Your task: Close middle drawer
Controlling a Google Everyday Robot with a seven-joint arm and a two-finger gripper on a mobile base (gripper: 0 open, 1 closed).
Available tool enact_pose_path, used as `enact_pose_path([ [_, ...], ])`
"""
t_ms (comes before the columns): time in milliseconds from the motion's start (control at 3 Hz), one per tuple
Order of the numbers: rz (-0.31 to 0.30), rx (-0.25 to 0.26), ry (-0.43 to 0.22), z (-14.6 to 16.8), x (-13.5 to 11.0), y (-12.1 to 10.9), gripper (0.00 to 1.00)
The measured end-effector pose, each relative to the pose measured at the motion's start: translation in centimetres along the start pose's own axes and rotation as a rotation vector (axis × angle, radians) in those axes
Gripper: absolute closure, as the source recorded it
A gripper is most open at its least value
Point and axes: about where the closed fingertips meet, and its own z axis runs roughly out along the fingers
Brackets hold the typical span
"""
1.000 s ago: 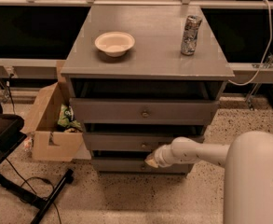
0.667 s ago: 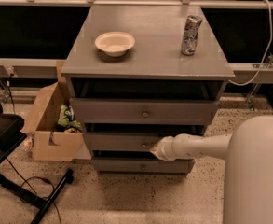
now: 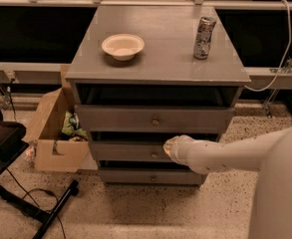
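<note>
The grey cabinet point(image 3: 158, 68) has three drawer fronts. The middle drawer point(image 3: 120, 151) is the second one, with a small round knob point(image 3: 154, 155) at its centre. It stands slightly out, with a dark gap above its front. My gripper point(image 3: 169, 147) is at the end of the white arm point(image 3: 225, 156), which comes in from the right. It is right against the middle drawer's front, just right of and above the knob. The top drawer front point(image 3: 153, 118) also stands out, showing a dark gap under the cabinet top. The lowest drawer front point(image 3: 150, 176) sits further back.
A cream bowl point(image 3: 123, 46) and a drink can point(image 3: 204, 38) stand on the cabinet top. An open cardboard box point(image 3: 56, 133) with rubbish sits on the floor at the left. A black stand and cable point(image 3: 31, 208) lie at the lower left.
My gripper has moved up from near the lowest drawer to the middle drawer's front by the knob.
</note>
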Motion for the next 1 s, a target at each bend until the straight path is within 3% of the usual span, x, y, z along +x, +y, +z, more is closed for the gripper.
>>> enact_pose_path([
  [333,0.053,0.058,0.023,-6.8,1.0,0.5,1.0],
  [667,0.154,0.103,0.089,-15.9,6.6,2.7,1.0],
  [1000,0.239,0.165,0.145,-24.3,12.4,6.7,0.84],
])
